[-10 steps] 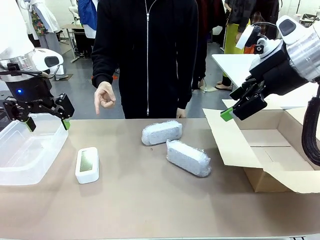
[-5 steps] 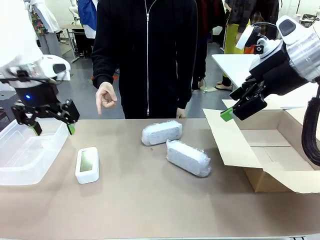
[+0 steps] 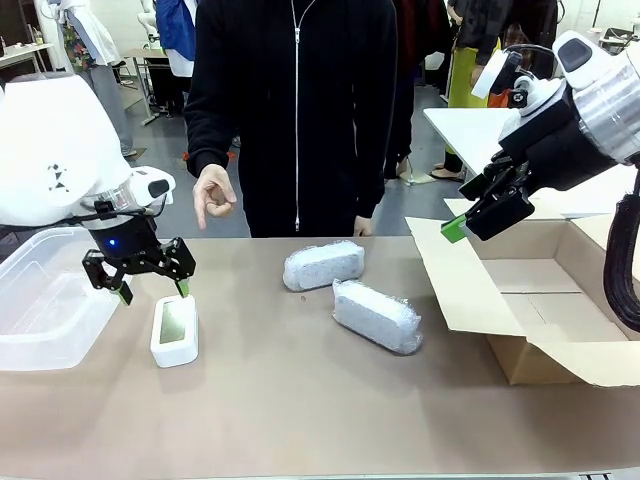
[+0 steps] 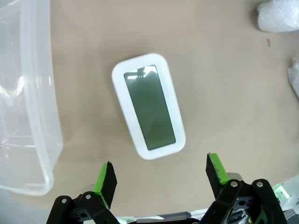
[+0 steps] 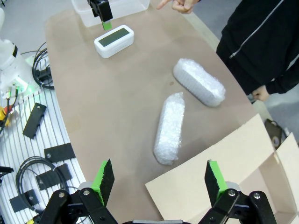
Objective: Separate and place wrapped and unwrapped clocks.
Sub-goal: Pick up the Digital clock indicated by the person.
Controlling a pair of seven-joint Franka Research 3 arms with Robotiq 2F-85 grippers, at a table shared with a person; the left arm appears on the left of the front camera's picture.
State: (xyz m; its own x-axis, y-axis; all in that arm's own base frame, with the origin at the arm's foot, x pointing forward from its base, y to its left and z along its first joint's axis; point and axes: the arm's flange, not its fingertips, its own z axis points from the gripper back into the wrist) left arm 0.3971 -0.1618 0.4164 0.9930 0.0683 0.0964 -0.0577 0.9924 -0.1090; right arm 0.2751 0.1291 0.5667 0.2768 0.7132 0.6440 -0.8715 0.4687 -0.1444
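Note:
The bare white clock (image 3: 174,330) lies screen-up on the brown table, left of centre, also seen in the left wrist view (image 4: 148,106) and the right wrist view (image 5: 114,41). My left gripper (image 3: 153,290) hovers open just above its far end, with nothing between its fingers (image 4: 160,171). Two bubble-wrapped bundles lie mid-table, one farther back (image 3: 323,265) (image 5: 198,82) and one nearer (image 3: 376,316) (image 5: 170,128). My right gripper (image 3: 478,217) hangs open, high over the box flap, well away from them (image 5: 157,179).
A clear plastic bin (image 3: 40,310) (image 4: 28,93) sits at the table's left edge beside the clock. An open cardboard box (image 3: 540,290) stands at the right. A person in black stands at the far side, one hand (image 3: 210,195) pointing down toward the left.
My left gripper has moved right and down, from over the plastic bin to just above the bare clock. The right arm and the bundles have not moved.

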